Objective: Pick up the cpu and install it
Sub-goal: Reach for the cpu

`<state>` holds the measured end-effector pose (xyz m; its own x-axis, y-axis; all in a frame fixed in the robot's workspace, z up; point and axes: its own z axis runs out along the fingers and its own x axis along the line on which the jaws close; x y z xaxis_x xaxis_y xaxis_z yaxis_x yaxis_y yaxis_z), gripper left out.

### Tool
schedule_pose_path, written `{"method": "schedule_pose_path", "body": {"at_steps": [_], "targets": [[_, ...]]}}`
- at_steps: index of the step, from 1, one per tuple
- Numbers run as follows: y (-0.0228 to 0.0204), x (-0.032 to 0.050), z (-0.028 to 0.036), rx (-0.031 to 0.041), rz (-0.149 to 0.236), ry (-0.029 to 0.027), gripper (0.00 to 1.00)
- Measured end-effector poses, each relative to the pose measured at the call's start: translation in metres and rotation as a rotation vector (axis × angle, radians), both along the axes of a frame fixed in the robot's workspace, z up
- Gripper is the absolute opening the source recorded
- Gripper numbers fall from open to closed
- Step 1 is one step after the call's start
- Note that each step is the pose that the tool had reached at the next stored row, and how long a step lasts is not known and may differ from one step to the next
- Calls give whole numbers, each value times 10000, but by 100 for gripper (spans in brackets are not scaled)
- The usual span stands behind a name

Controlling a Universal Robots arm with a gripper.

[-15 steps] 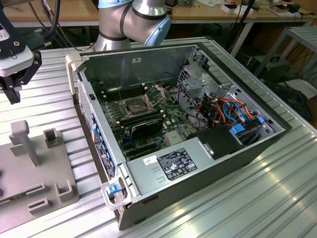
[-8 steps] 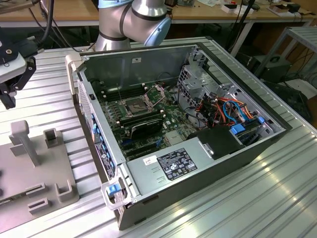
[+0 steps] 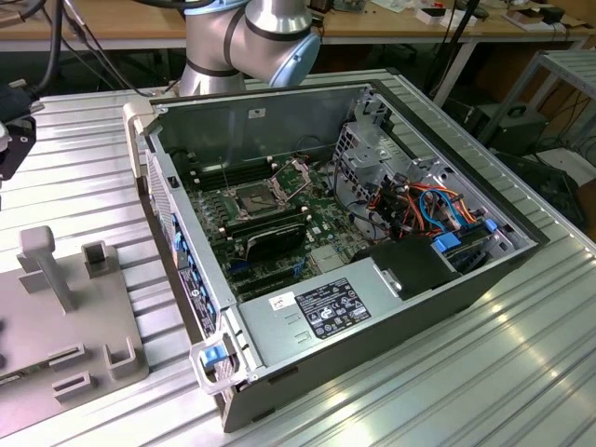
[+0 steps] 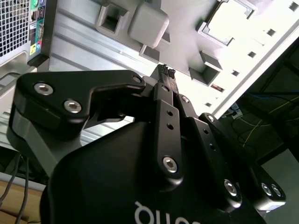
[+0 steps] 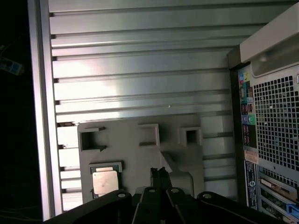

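Observation:
The cpu (image 5: pixel 103 181), a small flat grey square, lies in a square recess of the grey fixture plate (image 5: pixel 126 149) on the ribbed metal table. In both wrist views my gripper (image 5: pixel 159 172) (image 4: pixel 166 71) is above this plate, off to one side of the cpu and not touching it. Its black fingers (image 4: pixel 162 100) are pressed together with nothing between them. In the second wrist view the cpu's recess (image 4: pixel 230 21) appears as a bright, washed-out square. The open computer case (image 3: pixel 372 279) shows the motherboard's square socket (image 3: pixel 251 197) with its hinged metal frame (image 3: pixel 291 175) raised.
The fixture plate (image 3: pixel 56 317) at the exterior view's left carries raised blocks and an upright post (image 3: pixel 47 261). The case's rear panel (image 5: pixel 271 130) stands close beside the plate. Long black memory sticks (image 3: pixel 270 233) sit by the socket. Cables and a drive cage fill the case's right.

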<state>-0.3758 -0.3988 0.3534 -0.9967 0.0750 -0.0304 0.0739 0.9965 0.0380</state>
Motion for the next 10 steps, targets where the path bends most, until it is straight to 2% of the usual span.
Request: {"method": "schedule_pose_path", "body": {"at_steps": [10], "targets": [[0,-88,-20,0,0,-1,11]]}}
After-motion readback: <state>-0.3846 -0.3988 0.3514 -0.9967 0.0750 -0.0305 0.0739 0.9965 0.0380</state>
